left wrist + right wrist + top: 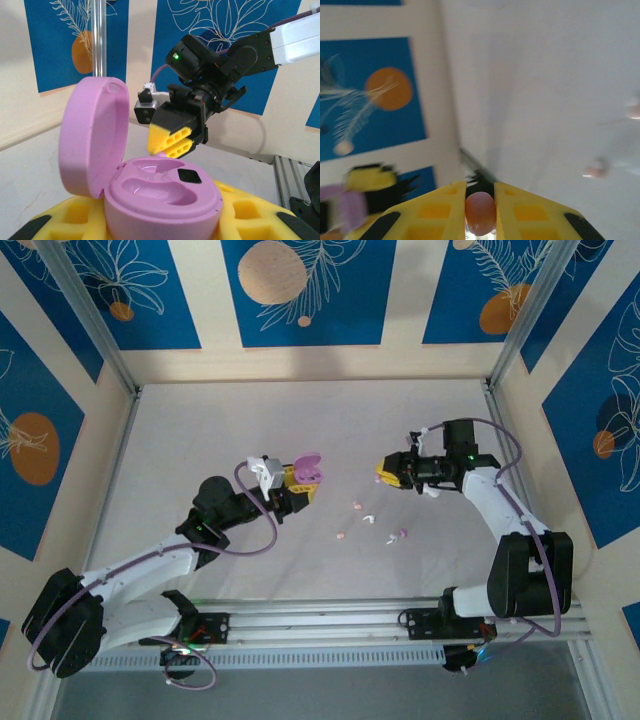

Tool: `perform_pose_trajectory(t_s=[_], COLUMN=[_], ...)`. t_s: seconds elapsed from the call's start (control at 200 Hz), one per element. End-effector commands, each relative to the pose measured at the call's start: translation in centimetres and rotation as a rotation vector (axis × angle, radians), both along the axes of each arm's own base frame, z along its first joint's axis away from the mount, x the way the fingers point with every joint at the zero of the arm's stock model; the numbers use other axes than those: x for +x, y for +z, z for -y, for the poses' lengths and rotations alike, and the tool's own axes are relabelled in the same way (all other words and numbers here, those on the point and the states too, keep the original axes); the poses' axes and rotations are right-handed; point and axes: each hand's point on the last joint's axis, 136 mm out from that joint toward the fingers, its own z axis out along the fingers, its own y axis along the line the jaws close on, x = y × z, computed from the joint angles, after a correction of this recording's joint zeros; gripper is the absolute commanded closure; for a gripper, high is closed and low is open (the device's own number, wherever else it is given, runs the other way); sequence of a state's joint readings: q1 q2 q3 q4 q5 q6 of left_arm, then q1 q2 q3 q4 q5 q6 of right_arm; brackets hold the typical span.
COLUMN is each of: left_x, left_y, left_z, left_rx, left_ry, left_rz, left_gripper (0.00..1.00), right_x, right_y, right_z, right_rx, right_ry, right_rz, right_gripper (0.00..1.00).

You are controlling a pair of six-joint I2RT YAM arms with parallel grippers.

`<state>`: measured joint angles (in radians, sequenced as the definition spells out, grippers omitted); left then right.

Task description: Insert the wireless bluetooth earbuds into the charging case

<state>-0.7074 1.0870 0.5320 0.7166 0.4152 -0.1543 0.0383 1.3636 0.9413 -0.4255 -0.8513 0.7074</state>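
white table [400, 420], blue leaf-print walls [300, 290]. left gripper [300, 483] grips open case [160, 192]; right of it, right gripper [385, 473] pinches pink earbud [480, 212].

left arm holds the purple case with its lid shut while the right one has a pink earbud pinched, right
Not quite: the lid stands open, as the left wrist view shows. The left jaws do hold the purple case, and the right jaws pinch a pink earbud.

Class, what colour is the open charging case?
Lilac-pink; the case shows best in the left wrist view.
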Motion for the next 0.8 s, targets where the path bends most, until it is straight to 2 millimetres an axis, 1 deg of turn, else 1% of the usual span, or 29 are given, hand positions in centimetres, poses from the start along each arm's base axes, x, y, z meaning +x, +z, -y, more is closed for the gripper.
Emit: perform_pose_trajectory(t_s=[0.0, 0.335, 0.455, 0.645, 0.795], left_x=[-0.4, -0.5, -0.6, -0.7, -0.9], left_y=[2.1, 1.9, 1.9, 2.0, 2.2], left_z=[-0.1, 0.2, 0.3, 0.5, 0.7], left_rx=[-0.037, -0.041, -0.045, -0.051, -0.053], left_ry=[0.006, -0.014, -0.022, -0.04, -0.054], left_rz=[0.065, 0.076, 0.079, 0.095, 0.111], left_gripper=[0.75, 0.75, 0.75, 0.75, 0.75], right_x=[-1.6, -1.8, -2.3, -2.5, -3.1], right_y=[5.3, 7.7, 8.6, 9.4, 10.8], right_z=[-1.7, -2.1, -2.6, -3.1, -4.1], right_rx=[0.24, 0.272, 0.293, 0.312, 0.301], right_ry=[0.161, 0.158, 0.197, 0.217, 0.243], right_rz=[0.04, 0.036, 0.057, 0.057, 0.114], right_gripper=[0.81, 0.8, 0.8, 0.8, 0.8])
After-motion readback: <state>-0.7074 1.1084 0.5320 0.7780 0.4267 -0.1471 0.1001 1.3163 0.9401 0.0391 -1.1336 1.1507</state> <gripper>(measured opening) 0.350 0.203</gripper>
